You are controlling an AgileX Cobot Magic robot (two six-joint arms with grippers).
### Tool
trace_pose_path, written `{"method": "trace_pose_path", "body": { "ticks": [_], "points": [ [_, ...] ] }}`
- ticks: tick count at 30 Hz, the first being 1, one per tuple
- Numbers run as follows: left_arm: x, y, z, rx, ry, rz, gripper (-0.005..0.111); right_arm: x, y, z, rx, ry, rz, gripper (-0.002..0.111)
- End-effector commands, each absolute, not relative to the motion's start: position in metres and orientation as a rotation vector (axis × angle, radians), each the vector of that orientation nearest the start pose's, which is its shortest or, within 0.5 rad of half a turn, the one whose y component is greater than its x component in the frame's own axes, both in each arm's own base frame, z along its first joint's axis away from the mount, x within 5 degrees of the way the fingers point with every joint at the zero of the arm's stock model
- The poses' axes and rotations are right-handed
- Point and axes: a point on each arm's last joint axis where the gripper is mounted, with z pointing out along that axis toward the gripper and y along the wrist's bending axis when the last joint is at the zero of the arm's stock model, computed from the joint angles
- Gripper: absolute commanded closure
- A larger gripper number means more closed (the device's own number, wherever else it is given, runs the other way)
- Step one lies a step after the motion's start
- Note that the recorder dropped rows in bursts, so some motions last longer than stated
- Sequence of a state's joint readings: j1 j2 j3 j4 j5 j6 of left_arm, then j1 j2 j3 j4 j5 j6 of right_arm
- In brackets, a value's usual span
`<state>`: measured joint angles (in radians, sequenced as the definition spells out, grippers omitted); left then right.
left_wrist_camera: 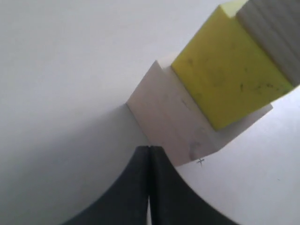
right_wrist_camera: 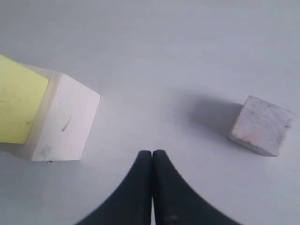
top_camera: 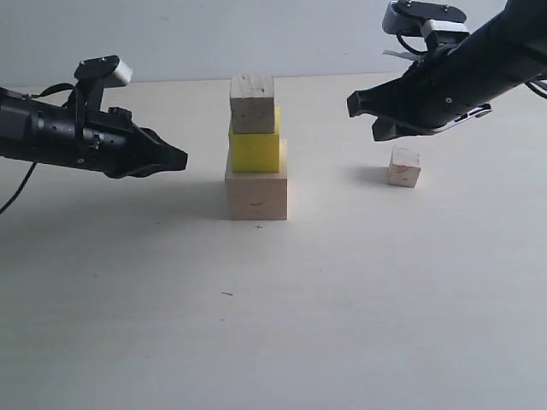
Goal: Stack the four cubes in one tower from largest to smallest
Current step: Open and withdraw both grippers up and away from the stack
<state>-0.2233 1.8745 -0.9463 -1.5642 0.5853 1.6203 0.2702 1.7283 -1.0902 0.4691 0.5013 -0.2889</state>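
Jaws both closed | yellow cube (top_camera: 255, 152) smooth | tiny cube (top_camera: 403, 166) pale wood

A robotics lab bench: plain pale tabletop (top_camera: 128, 342), blank wall (top_camera: 214, 34), black left arm (top_camera: 51, 132) and right arm (top_camera: 479, 73)

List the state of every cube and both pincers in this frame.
Largest pale cube: flat on the table, base of the stack.
Yellow cube: resting on the largest pale cube.
Knotty cube: resting on the yellow cube, top of the stack.
Smallest cube: alone on the table, right of the stack, not stacked.
Left pincer: shut, empty, apart from the stack.
Right pincer: shut, empty, clear of the smallest cube.
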Motion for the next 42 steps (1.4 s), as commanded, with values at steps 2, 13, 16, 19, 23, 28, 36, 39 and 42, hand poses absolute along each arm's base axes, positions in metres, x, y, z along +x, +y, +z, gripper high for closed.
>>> {"method": "trace_pose_path", "body": {
  "ticks": [2,13,16,19,23,28,36,39,42],
  "points": [
    [0.334,-0.132,0.137,0.588,2.336,-0.816,0.107,0.334,0.11,0.212,-0.276,2.585,0.405,0.108],
    [0.329,-0.126,0.193,0.543,2.192,-0.733,0.107,0.323,0.095,0.248,-0.228,2.445,0.257,0.108],
    [0.315,-0.114,0.225,0.437,2.109,-0.632,0.107,0.307,0.088,0.273,-0.192,2.323,0.247,0.108],
    [0.292,-0.102,0.249,0.45,2.036,-0.515,0.107,0.287,0.08,0.285,-0.173,2.264,0.231,0.108],
    [0.257,-0.092,0.288,0.442,1.901,-0.483,0.107,0.263,0.072,0.293,-0.132,2.231,0.235,0.108],
    [0.205,-0.077,0.342,0.424,1.674,-0.443,0.107,0.241,0.067,0.302,-0.14,2.191,0.242,0.108],
    [0.121,-0.039,0.404,0.255,1.359,-0.259,0.107,0.189,0.053,0.364,-0.204,1.85,0.229,0.108],
    [0.097,-0.029,0.413,0.237,1.276,-0.205,0.107,0.161,0.044,0.392,-0.207,1.658,0.223,0.108],
    [0.089,-0.022,0.412,0.184,1.266,-0.167,0.107,0.14,0.039,0.408,-0.225,1.533,0.197,0.108]
  ]
}}
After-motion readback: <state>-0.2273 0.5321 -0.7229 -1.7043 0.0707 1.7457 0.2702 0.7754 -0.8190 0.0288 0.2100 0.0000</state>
